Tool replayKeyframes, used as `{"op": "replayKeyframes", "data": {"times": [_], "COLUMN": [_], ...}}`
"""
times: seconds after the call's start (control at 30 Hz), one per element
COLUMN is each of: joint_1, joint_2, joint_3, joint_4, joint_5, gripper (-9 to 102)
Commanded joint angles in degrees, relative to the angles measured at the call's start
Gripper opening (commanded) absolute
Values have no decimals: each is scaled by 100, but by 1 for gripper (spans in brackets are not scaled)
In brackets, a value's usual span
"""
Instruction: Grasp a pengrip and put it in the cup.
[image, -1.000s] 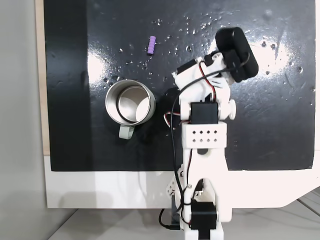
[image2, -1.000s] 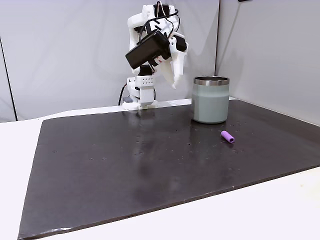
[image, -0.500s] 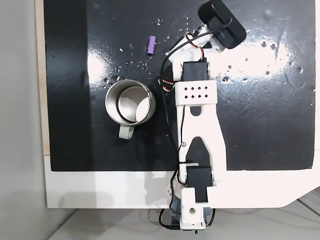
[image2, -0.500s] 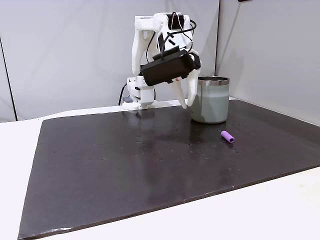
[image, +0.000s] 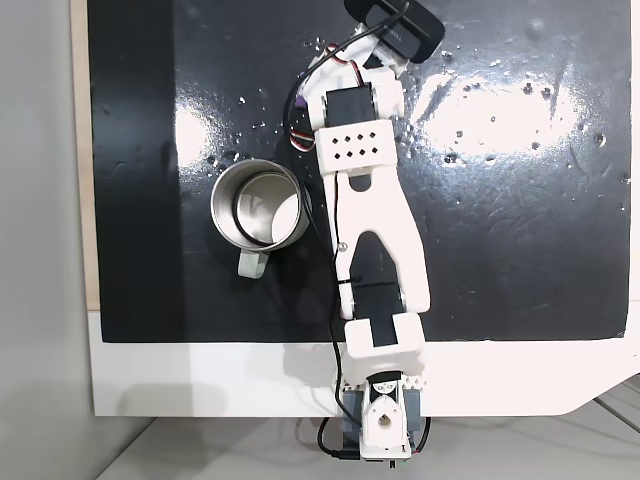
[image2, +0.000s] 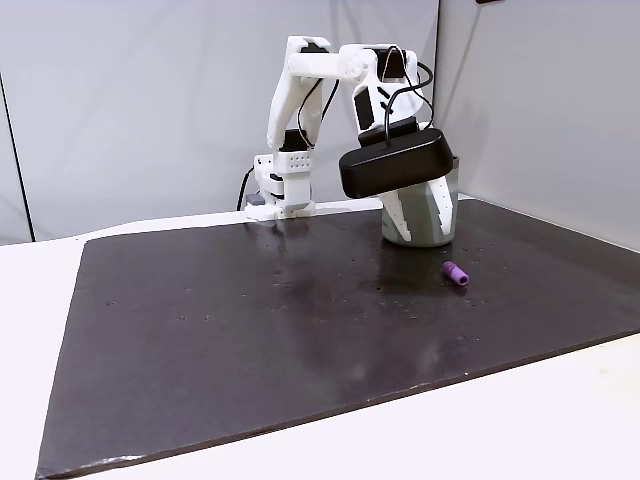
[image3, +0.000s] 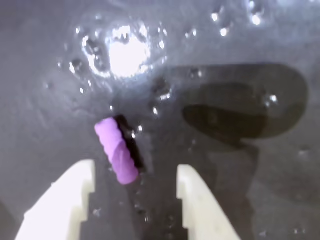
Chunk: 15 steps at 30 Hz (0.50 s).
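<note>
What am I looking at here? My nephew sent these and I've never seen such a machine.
It's a small white robot arm bolted at a table's edge, ending in a two-fingered claw. One picture looks straight down, one looks from the side across the black mat, and the blurry close-up comes from a camera on the arm's wrist. On the mat stand a steel cup and a tiny purple pengrip. The claw is open and holds nothing; the pengrip lies on the mat beyond its fingertips.

Bare mat (image3: 225, 75) around pengrip (image3: 116, 150) (cup (image2: 432, 215) stands near).
</note>
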Motion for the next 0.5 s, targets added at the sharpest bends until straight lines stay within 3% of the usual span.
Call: {"op": "replayKeyframes", "data": {"times": [0.0,0.47], "joint_1": [-105,-598], "joint_2": [-141,-1151], "joint_3": [-738,-984], "joint_4": [-35,-404], "joint_5": [-158,-510], "gripper": [22,26]}}
